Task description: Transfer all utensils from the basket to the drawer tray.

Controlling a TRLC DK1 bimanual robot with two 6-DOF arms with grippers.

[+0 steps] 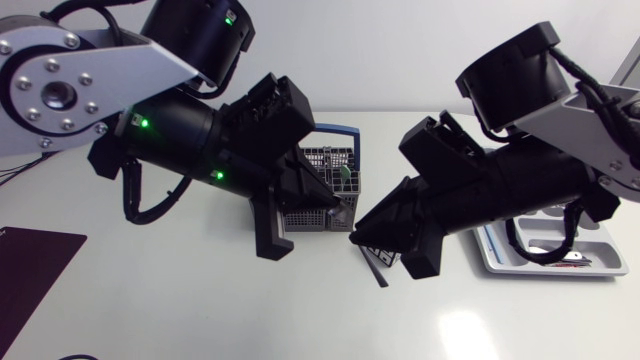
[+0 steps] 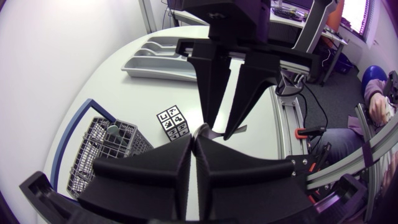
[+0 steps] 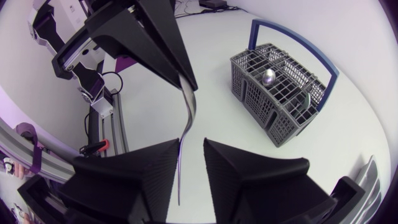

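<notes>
**Right wrist view: one utensil pinched by the left gripper, loose in the right gripper's gap**

The utensil [image 3: 188, 118], a long thin silver handle, hangs from the tip of the left gripper [image 3: 188, 84], whose fingers are pressed together on its upper end; that end is buried between them, so its kind cannot be told. The handle runs down into the gap of the right gripper [image 3: 193, 149], whose fingers stand apart; it lies close along one finger (touching or not is unclear) and clear of the other.

The basket [image 3: 280, 87], grey mesh with a blue handle, stands on the table [image 3: 205, 43] well aside from both grippers; a rounded metal end [image 3: 268, 76] shows inside it, and beside that a darker piece too dim to name. In the head view the left arm [image 1: 180, 130] covers part of the basket; its handle and much of its mesh body show. The drawer tray [image 1: 545, 262] sits at the table's right, largely under the right arm [image 1: 530, 180]; something metallic lies in one compartment, too small to identify. A black-and-white marker tag [image 2: 173, 122] lies on the table just beside the basket.
</notes>
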